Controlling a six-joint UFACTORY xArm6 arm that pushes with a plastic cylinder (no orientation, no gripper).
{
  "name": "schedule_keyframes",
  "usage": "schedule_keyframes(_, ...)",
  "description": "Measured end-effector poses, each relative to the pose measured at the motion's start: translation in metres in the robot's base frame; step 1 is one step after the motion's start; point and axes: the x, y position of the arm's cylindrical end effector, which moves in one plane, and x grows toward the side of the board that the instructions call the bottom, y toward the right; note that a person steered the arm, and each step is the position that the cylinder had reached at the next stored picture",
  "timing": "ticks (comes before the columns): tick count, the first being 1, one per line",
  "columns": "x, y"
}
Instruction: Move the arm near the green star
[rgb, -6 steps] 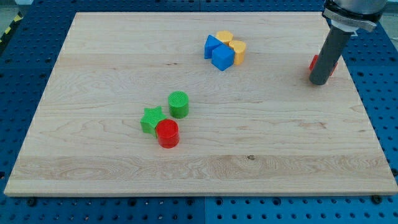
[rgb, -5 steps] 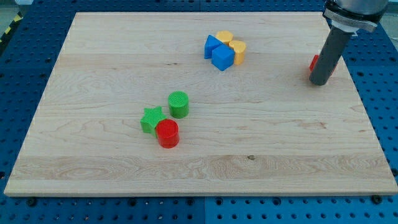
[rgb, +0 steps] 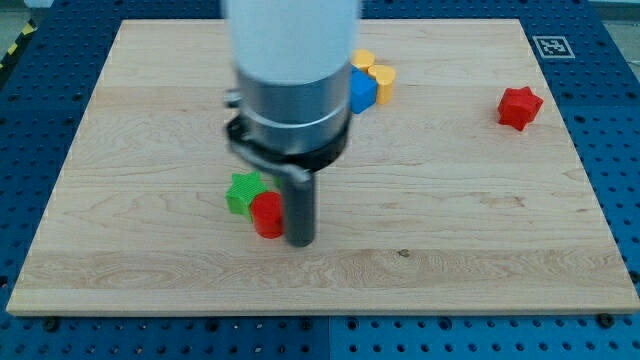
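The green star (rgb: 241, 192) lies left of the board's middle. A red cylinder (rgb: 266, 215) touches its lower right side. My tip (rgb: 300, 241) rests on the board just right of the red cylinder, a short way right and below the green star. The arm's wide body hides the green cylinder that stood above the star.
A blue block (rgb: 361, 90) and yellow blocks (rgb: 380, 78) cluster near the view's top, partly hidden behind the arm. A red star (rgb: 520, 106) lies at the view's right. The wooden board (rgb: 480, 250) sits on a blue pegboard.
The arm has swept from the view's right, beside the red star, across to the board's left middle. My tip now stands next to the red cylinder. The red star is uncovered.
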Motion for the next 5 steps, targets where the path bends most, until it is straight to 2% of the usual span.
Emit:
schedule_keyframes(1,0.023,-0.036)
schedule_keyframes(2,-0.023,-0.1)
schedule_keyframes(3,-0.045,-0.106)
schedule_keyframes(4,-0.051,-0.082)
schedule_keyframes(5,-0.051,-0.025)
